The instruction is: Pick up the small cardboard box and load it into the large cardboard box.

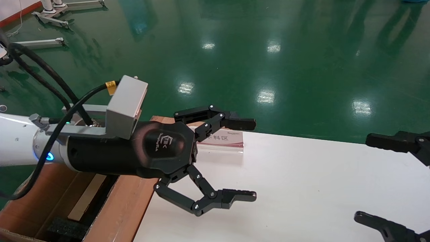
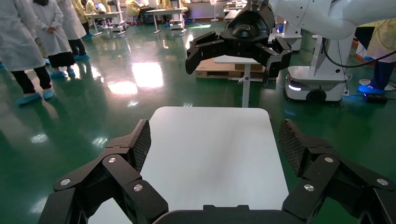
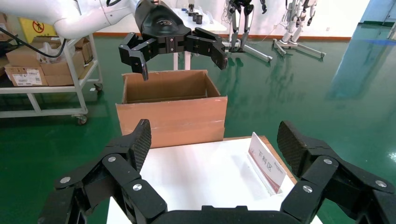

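Note:
The large cardboard box (image 1: 124, 208) stands open at the table's left end, with black foam (image 1: 65, 228) and a pale tan strip (image 1: 85, 198) inside; I cannot tell what the strip is. The box also shows in the right wrist view (image 3: 173, 116). No small cardboard box shows on the white table (image 1: 302, 188). My left gripper (image 1: 250, 159) is open and empty, held above the table's left edge beside the large box. My right gripper (image 1: 364, 178) is open and empty at the table's right end. Each wrist view shows the other gripper across the table, the left (image 3: 182, 65) and the right (image 2: 229, 70).
A clear sign stand with a red-banded card (image 1: 221, 139) stands at the table's far left corner, near the left gripper, and shows in the right wrist view (image 3: 266, 163). Green floor surrounds the table. A cart with boxes (image 3: 42, 70) and people in white coats (image 2: 32, 42) stand farther off.

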